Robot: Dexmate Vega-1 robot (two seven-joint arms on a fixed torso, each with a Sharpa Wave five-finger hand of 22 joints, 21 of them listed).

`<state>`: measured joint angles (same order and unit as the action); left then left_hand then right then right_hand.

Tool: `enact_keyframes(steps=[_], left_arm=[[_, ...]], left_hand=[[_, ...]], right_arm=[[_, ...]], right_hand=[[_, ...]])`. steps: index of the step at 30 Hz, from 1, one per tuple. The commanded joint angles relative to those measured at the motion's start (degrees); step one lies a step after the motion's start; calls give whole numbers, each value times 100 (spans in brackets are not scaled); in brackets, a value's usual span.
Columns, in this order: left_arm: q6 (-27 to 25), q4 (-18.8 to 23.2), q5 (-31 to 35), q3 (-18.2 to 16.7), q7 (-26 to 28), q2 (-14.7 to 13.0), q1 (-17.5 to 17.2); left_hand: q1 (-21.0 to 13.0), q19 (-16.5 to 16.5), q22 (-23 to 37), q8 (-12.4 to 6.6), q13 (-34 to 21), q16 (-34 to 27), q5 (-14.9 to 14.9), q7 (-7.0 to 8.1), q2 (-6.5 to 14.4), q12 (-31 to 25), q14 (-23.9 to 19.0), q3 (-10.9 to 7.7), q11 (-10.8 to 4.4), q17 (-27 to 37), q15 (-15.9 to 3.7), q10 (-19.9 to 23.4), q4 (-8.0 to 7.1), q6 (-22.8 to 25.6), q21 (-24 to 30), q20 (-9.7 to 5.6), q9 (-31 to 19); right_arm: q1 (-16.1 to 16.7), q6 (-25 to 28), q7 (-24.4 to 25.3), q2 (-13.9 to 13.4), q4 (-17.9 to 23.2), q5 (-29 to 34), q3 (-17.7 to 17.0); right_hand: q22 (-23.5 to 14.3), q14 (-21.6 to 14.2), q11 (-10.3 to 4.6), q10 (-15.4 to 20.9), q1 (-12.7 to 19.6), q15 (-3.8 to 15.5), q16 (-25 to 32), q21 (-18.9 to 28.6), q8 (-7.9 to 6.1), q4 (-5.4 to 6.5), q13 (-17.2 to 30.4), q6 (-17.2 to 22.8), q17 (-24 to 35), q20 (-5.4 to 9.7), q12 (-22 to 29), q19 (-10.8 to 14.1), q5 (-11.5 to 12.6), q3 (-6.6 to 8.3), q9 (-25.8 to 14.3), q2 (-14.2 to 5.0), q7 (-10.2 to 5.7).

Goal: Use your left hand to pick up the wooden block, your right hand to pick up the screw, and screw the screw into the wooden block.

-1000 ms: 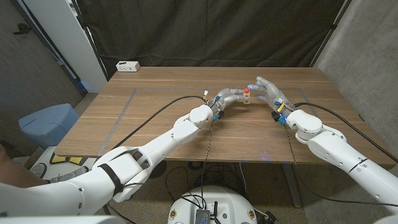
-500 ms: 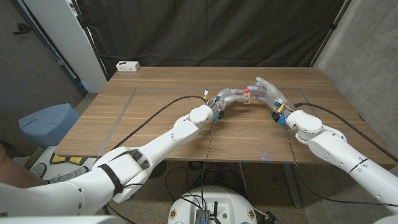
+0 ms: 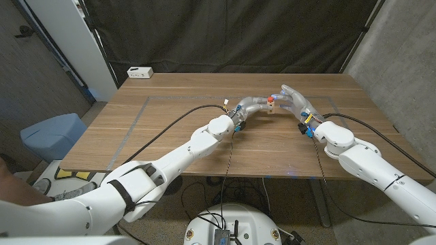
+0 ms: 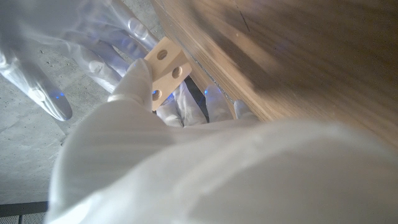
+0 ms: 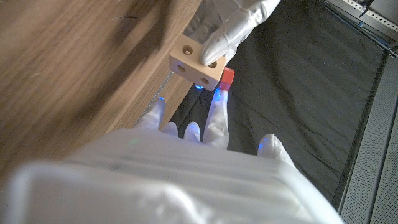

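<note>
Pale tan wooden block [image 5: 198, 66], dark holes. Red screw [image 5: 226, 78] head on top of it. My left robot hand [image 3: 253, 105] and right robot hand [image 3: 294, 99]: white, glossy. Counter [image 3: 170, 129]: brown woodgrain.

Both arms reach out across the table from the robot's body and meet near its middle, well toward the far side. The left arm stretches long and nearly straight, its wrist bent so the left hand [image 3: 253, 105] turns inward toward the other hand. Its fingers [image 4: 134, 84] are closed in a pinch. The right arm comes in with the elbow bent, and the right hand [image 3: 294, 101] stands close against the left, fingers reaching forward. Seen from the right wrist, its fingers [image 5: 216, 121] extend upward, slightly spread, fingertips glowing blue.
</note>
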<state>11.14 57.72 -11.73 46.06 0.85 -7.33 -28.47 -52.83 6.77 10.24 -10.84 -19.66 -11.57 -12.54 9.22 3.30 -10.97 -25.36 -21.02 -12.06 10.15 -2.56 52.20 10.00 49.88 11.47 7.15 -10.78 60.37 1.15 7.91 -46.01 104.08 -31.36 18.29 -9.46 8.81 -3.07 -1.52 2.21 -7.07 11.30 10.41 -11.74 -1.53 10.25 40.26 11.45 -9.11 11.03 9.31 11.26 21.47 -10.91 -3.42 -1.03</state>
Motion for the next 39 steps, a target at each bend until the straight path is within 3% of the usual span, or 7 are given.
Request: enact_keyframes(steps=[1, 39], left_arm=[[29, -52, -11, -3, -2, 17, 9], [225, -549, -75, -21, -156, 169, 213]], left_hand=[[-46, -13, 31, -46, -399, -4, -37, -58, 94, -123, -44, -115, -22, 16, -289, 72, -98, 130, 36, 28, -28], [-41, -12, 31, -48, -401, -2, -39, -54, 96, -124, -41, -118, -21, 16, -297, 73, -100, 136, 36, 31, -28]], right_arm=[[75, 45, 105, -15, 93, 11, -39], [46, 235, 195, -31, 222, 51, -21]], right_hand=[[-22, -63, -38, 53, -23, 2, 34, 40, -45, 21, 19, 99, 7, -11, 36, 64, 5, 29, -17, -25, 6], [-18, -271, -93, 400, 65, 73, 77, 77, -152, -21, 16, 639, -30, 47, 84, 242, 13, 82, -13, -67, 150]])
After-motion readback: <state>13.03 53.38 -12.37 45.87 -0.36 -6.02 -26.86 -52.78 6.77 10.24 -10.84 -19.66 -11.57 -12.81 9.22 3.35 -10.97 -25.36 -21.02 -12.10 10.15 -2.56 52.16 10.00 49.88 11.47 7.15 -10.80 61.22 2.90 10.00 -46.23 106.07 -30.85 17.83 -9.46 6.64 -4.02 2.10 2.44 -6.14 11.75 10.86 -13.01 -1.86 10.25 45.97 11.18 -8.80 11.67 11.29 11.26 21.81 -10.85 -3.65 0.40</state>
